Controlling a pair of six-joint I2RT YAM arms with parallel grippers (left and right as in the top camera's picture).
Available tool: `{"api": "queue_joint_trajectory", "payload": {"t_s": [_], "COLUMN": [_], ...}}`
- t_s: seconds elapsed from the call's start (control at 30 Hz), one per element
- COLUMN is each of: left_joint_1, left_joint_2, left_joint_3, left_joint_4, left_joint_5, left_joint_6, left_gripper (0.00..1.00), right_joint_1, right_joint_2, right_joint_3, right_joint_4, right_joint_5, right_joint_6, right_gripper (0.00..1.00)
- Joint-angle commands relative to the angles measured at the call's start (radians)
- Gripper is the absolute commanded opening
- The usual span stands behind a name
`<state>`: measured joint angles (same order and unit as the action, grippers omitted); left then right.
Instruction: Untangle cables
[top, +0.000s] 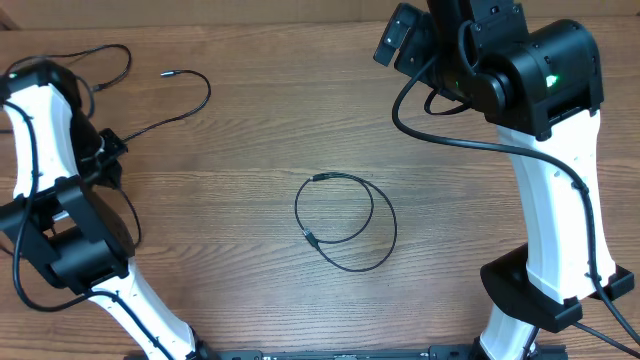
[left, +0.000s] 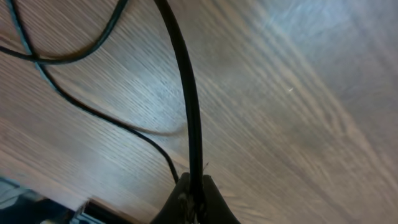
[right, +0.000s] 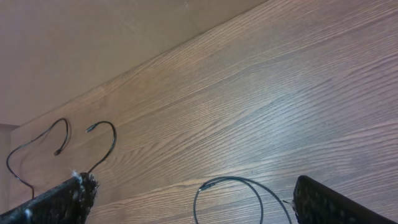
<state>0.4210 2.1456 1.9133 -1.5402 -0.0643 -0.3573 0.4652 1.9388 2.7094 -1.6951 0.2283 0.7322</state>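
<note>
A coiled cable (top: 345, 222) lies in a loose double loop at the table's middle, its plug ends resting on the loop. The top of this coil (right: 231, 180) shows low in the right wrist view. Two more cables trail at the far left: one (top: 195, 100) with a free plug end, another (top: 112, 60) looping by the left arm. My left gripper (left: 194, 186) is shut on a black cable (left: 191, 112), which runs up from the jaws. My right gripper (right: 194, 183) is open and hangs high over the far right, holding nothing.
A thinner cable (left: 93, 112) curves across the wood beside the held one. The right arm's thick black wiring (top: 450, 135) hangs over the table at the right. The table's far edge (right: 186, 37) meets a plain wall.
</note>
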Motion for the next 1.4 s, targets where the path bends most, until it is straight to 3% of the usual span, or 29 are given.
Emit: {"api": "queue_joint_trajectory", "payload": {"t_s": [0.0, 0.3, 0.37, 0.4, 0.47, 0.63, 0.73, 1.03, 1.37], "left_joint_1": [-0.026, -0.064, -0.067, -0.068, -0.068, -0.064, -0.048, 0.176, 0.430], "left_joint_2": [0.001, 0.001, 0.001, 0.001, 0.001, 0.001, 0.001, 0.001, 0.001], "left_joint_3": [-0.049, -0.053, -0.053, -0.053, -0.053, -0.021, 0.026, 0.084, -0.047], "left_joint_4": [0.008, 0.037, 0.037, 0.038, 0.038, 0.003, -0.002, 0.019, 0.078], "left_joint_5": [-0.012, 0.004, 0.046, 0.076, 0.111, 0.150, 0.132, 0.082, 0.056], "left_joint_6": [0.042, 0.071, 0.106, 0.134, 0.169, 0.223, 0.205, -0.135, -0.159], "left_gripper": [0.04, 0.07, 0.27, 0.56, 0.84, 0.99, 1.00, 1.00, 0.99], "right_joint_1": [-0.001, -0.001, -0.001, -0.001, -0.001, -0.001, -0.001, -0.001, -0.001], "right_joint_2": [-0.003, -0.003, -0.003, -0.003, -0.003, -0.003, -0.003, -0.003, -0.003], "right_joint_3": [-0.002, -0.002, -0.002, -0.002, -0.002, -0.002, -0.002, -0.002, -0.002], "right_joint_4": [0.002, 0.002, 0.002, 0.002, 0.002, 0.002, 0.002, 0.002, 0.002], "right_joint_5": [0.014, 0.014, 0.014, 0.014, 0.014, 0.014, 0.014, 0.014, 0.014], "right_joint_6": [-0.005, -0.005, -0.005, -0.005, -0.005, -0.005, -0.005, -0.005, -0.005], "right_gripper": [1.00, 1.00, 1.00, 1.00, 1.00, 1.00, 1.00, 1.00, 1.00]}}
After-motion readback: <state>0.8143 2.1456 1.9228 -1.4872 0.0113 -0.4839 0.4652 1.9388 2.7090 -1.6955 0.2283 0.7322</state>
